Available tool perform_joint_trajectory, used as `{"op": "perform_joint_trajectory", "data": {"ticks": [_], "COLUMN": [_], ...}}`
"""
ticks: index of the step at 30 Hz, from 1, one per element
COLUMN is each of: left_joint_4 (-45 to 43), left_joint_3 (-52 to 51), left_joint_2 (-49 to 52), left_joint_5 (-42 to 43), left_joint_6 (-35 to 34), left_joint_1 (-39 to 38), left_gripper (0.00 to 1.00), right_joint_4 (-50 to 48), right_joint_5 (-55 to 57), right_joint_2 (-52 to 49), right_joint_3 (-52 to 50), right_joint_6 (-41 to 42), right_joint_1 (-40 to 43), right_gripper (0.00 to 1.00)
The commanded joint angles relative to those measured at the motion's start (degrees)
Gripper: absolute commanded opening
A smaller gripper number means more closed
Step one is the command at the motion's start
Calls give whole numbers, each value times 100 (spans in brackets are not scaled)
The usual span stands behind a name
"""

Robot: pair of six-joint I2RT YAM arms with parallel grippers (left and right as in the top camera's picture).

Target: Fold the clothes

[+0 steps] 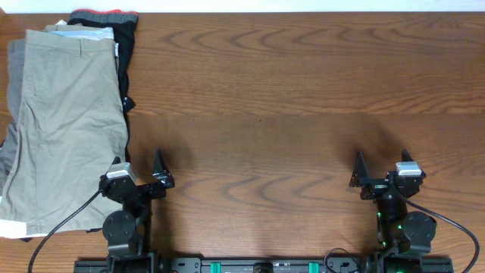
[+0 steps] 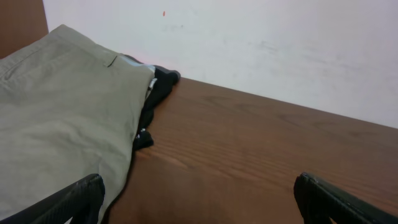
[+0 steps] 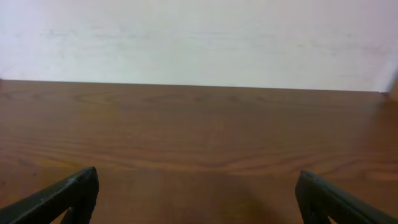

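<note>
The khaki-beige shorts (image 1: 68,129) lie on top of a pile at the table's left side, waistband toward the far edge. They also show in the left wrist view (image 2: 56,130), at the left. My left gripper (image 1: 139,168) is open and empty near the front edge, its left finger just beside the shorts' right hem. In its own view (image 2: 199,202) the fingers stand wide apart, the left one over the shorts and the right one over bare wood. My right gripper (image 1: 381,168) is open and empty at the front right, far from the shorts; it also shows in its own view (image 3: 199,199).
Under the khaki shorts lie darker grey shorts (image 1: 14,83) and a black garment with a red waistband (image 1: 114,23), also seen in the left wrist view (image 2: 158,93). The brown wooden table (image 1: 288,98) ends at a white wall (image 3: 199,37) behind.
</note>
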State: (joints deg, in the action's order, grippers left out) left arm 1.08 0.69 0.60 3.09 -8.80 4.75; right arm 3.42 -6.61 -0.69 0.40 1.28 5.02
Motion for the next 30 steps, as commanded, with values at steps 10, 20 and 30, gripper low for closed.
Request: {"op": "perform_joint_trajectory", "data": {"ticks": [10,20,30], "left_joint_4": [295,317,1088], "left_joint_3": [-46,452,3491], "left_joint_2": [-28,577,4214], "left_joint_5": [-251,-398,-374], "left_joint_6": [13,-52,15], "left_joint_1": [-22,-17,-17], "left_gripper": [98,98,98], "right_joint_4": [-2,-107,-105], "right_joint_5": [-52,-435,-892], "right_joint_2": [35,-149,-2535], "right_joint_3": [-9,221,2127], "right_joint_6": [90,197,188], "right_joint_1": [-44,-44,-44], "right_gripper": [99,99,99]}}
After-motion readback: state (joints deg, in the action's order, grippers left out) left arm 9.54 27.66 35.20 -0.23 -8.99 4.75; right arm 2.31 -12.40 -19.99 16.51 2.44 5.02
